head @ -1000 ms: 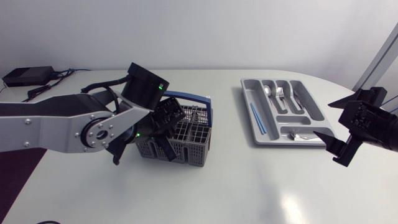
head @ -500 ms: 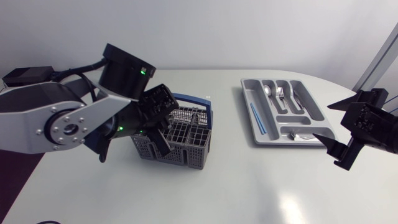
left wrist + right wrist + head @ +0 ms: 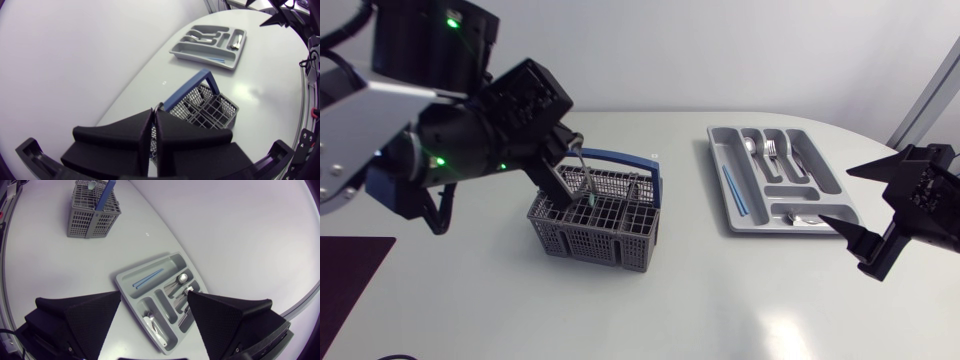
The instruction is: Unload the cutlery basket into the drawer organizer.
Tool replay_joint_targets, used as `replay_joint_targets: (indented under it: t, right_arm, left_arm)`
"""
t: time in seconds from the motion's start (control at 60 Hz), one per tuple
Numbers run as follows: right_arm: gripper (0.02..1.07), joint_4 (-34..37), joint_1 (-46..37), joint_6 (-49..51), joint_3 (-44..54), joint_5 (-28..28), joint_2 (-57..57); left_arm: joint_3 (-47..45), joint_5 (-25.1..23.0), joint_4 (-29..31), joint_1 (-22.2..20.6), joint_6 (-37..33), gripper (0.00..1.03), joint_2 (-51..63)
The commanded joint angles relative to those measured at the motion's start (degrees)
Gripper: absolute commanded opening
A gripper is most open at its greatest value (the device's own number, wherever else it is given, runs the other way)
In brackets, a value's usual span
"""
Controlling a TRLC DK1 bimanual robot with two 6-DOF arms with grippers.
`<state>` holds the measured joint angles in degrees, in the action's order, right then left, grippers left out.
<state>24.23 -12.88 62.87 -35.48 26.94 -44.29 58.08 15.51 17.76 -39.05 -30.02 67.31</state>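
In the head view the left gripper (image 3: 570, 150) is hanging above the basket (image 3: 585, 240), its fingers clenching the top of a thin silver utensil (image 3: 583, 178). The utensil is hanging nearly upright below the fingers, and its teal lower end is still sitting among the basket's cells, beside the blue handle. The organizer (image 3: 720, 170) is lying well apart toward the right arm. The right gripper (image 3: 840, 195) is waiting just beside it with fingers spread and holding nothing. So the carrying arm is the farther one. The utensil probably has to come straight up along its own axis before it can travel sideways.

In the left wrist view the left gripper (image 3: 153, 111) is showing its fingers pressed into one narrow seam. The fingers are hiding the utensil here. The basket (image 3: 207, 107) is sitting under and ahead of them, with the organizer (image 3: 200, 57) far beyond.

In the right wrist view the right gripper (image 3: 154, 300) is gaping wide over the organizer (image 3: 145, 264), and the basket (image 3: 90, 215) is standing far ahead.

Since a second ago the left arm has been rising out of the basket, drawing the utensil up. The right arm has hardly moved.
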Motion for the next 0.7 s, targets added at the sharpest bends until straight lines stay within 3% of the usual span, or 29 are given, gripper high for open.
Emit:
replay_joint_targets:
  t: [0.0,0.167,0.283,0.433,0.567,0.683]
  right_arm:
    - [0.98,1.26,0.93,-4.51,-1.78,1.27,1.31]
    - [0.98,1.26,2.69,-11.89,-2.22,2.68,3.51]
    - [0.98,1.79,6.73,-18.75,-2.84,2.68,5.27]
    - [0.98,2.40,12.45,-27.19,-4.68,1.80,6.50]
    - [0.96,1.17,18.69,-33.96,-6.09,-0.92,5.71]
    - [0.93,-1.46,26.24,-39.84,-6.79,-6.02,3.51]
  left_arm:
    - [3.00,0.22,0.70,0.46,1.10,0.03,-2.27]
    - [4.23,-0.57,1.75,-0.42,4.97,0.03,-2.88]
    - [6.60,-6.63,4.48,0.55,10.42,0.03,-1.04]
    - [9.59,-18.67,6.50,4.33,18.51,0.03,3.80]
    - [13.11,-26.41,7.47,6.53,24.04,0.03,8.98]
    - [15.66,-29.66,7.47,6.70,26.68,0.03,13.55]
